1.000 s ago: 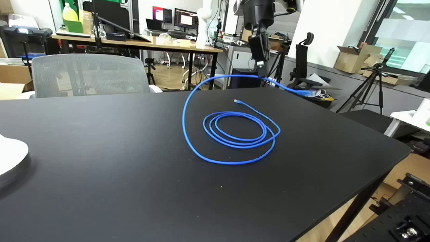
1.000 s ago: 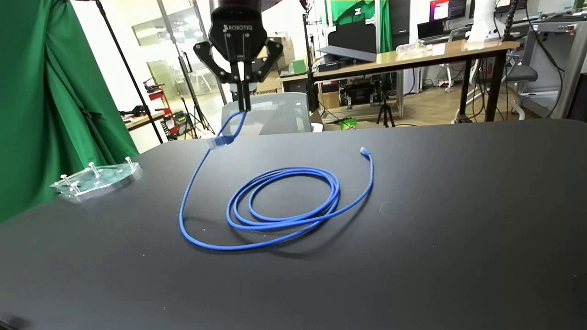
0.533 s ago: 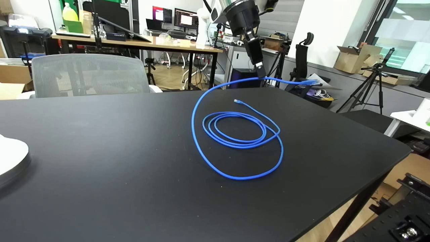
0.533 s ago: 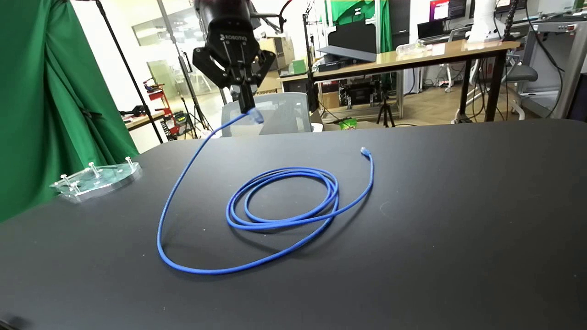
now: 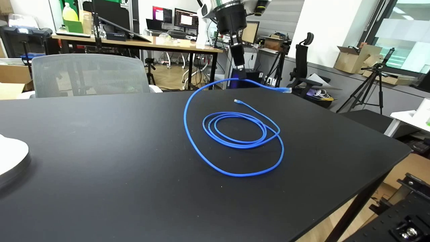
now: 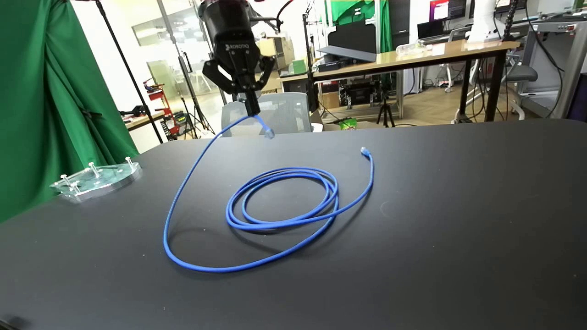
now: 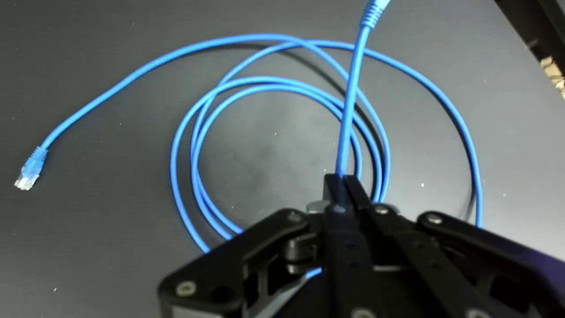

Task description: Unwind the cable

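Observation:
The bright blue cable lies in round loops on the black table (image 5: 117,201) in both exterior views (image 5: 238,174) (image 6: 218,269). My gripper (image 5: 242,77) is shut on the cable near one end and holds it above the table's far part; it also shows in an exterior view (image 6: 253,114). In the wrist view my gripper (image 7: 343,177) pinches the cable (image 7: 349,106) and its held connector (image 7: 371,14) sticks out past the fingertips. A wide outer loop runs from the gripper around the inner coil. The free connector (image 7: 30,171) lies on the table beside the coil.
A clear plate with white posts (image 6: 96,181) stands on the table's left in an exterior view, near a green curtain (image 6: 50,105). A white-topped object (image 5: 13,154) stands at the table's left edge in an exterior view. A grey mesh chair (image 5: 90,75) stands behind the table.
My gripper has tilted and shifted, still shut on the cable. The outer loop has widened toward the front in both exterior views. The held connector has swung round. The inner coil has barely moved.

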Robot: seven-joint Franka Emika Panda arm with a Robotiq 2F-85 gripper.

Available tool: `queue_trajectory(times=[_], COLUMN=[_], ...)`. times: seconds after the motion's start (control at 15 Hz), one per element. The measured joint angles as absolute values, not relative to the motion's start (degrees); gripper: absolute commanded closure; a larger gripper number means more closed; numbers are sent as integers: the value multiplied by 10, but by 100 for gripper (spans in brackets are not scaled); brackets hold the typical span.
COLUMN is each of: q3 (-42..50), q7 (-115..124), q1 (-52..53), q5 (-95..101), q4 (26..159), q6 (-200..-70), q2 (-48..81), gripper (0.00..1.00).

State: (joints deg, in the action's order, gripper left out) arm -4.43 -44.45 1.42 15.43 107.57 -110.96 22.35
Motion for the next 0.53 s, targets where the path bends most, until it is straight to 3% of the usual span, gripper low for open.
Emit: queue_trajectory(times=[0.53], q3=[-44], q7=[-408], q1=[9], q5=[98], q4=[1083], q6=[-1208], q2=[225], gripper=[99])
